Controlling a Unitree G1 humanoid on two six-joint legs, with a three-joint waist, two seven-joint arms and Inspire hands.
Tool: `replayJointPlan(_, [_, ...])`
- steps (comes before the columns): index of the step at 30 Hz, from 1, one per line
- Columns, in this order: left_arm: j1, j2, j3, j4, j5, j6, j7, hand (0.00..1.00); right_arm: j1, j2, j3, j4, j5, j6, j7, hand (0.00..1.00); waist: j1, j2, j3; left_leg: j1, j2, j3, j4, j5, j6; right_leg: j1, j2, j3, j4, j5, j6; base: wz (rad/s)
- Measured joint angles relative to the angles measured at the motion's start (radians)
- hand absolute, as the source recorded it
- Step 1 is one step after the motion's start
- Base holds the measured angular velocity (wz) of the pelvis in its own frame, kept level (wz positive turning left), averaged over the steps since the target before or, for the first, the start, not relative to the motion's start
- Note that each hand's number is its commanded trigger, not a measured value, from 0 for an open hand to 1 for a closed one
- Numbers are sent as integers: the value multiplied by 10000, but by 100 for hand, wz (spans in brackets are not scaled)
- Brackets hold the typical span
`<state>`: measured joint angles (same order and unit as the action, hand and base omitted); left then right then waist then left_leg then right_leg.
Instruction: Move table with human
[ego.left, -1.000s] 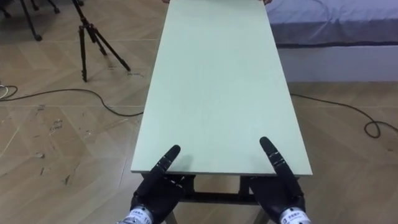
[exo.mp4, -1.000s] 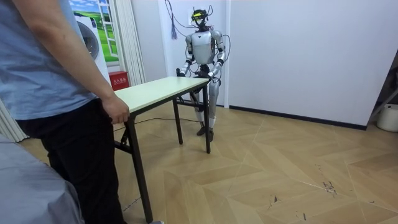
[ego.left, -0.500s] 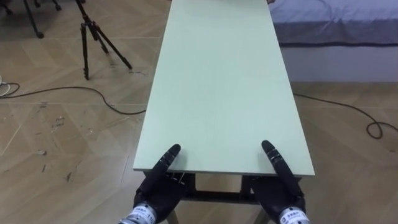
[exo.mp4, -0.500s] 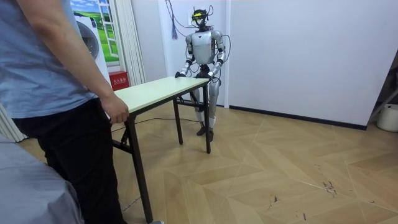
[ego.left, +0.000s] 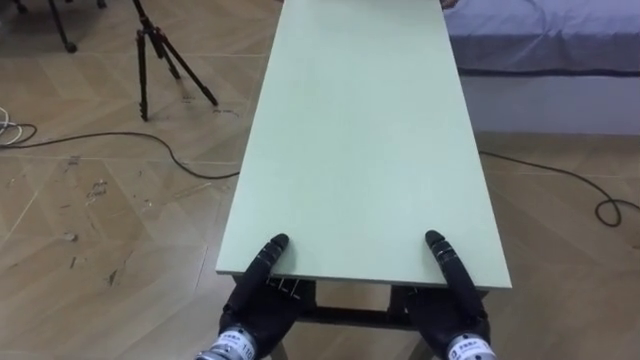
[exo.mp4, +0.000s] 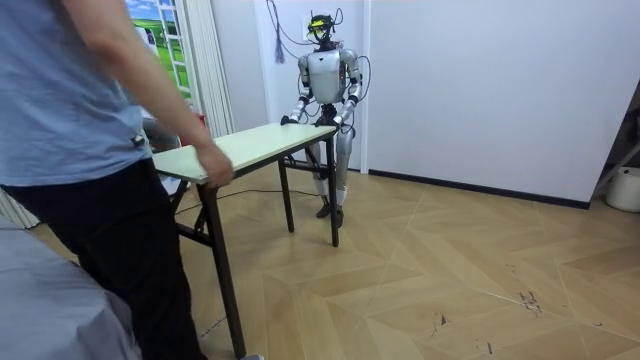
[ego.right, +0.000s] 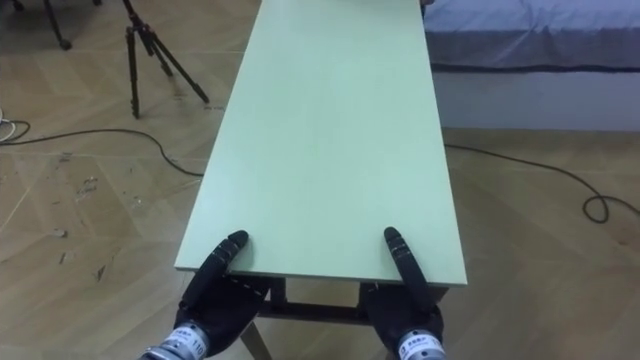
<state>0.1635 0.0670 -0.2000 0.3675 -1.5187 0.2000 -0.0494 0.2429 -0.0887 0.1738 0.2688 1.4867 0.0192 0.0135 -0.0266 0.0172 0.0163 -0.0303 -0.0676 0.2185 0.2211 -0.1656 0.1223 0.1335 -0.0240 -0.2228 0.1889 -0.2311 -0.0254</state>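
Note:
The long pale green table (ego.left: 360, 150) stretches away from me, its near short edge right below. My left hand (ego.left: 262, 300) sits at the left of that edge, thumb lying on top and the rest under the tabletop. My right hand (ego.left: 452, 305) sits the same way at the right of the edge. In the room view I stand at one end of the table (exo.mp4: 255, 142), both arms reaching to it. A person (exo.mp4: 70, 130) in a blue shirt stands at the other end with a hand (exo.mp4: 214, 167) gripping the table's edge.
A black tripod (ego.left: 165, 55) stands on the wooden floor to my left, with a dark cable (ego.left: 110, 140) snaking past it. A bed (ego.left: 545, 45) lies to the right of the table's far end. A second cable (ego.left: 605, 208) loops on the floor at the right.
The person has leaned forward and shifted the gripping hand along the far end. My hands stay at the near edge; the eye view has shifted slightly.

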Motion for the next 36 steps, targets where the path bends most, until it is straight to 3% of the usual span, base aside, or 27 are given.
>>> replayJointPlan(12, [19, 3, 1, -151, 181, -3, 69, 100, -16, -23, -7, -55, -31, -17, -96, 100, 55, -4, -4, -22, 3, 18, 10, 4, 1, -102, 11, 170, 7, 0, 0, -1])
replayJointPlan(15, [361, 7, 0, -637, 262, -25, 251, 100, 109, -21, 15, -194, -118, -18, -117, 100, 30, -14, -9, -23, 0, 22, 13, 8, -2, -144, 17, 242, 3, 2, -3, -1])
replayJointPlan(26, [1385, 17, -231, -2506, 725, -607, 193, 100, 774, -170, 183, -1907, -426, -250, -158, 100, 19, -75, -49, -108, 17, 132, -29, 15, 19, -206, 21, 277, 9, 67, 47, -2])
replayJointPlan(36, [1527, 15, -477, -2640, 952, -965, 77, 100, 1036, -241, 307, -2233, -394, -445, -155, 100, -45, -73, -72, -132, 18, 172, -75, 30, 49, -244, 20, 255, 18, 74, 40, -3])
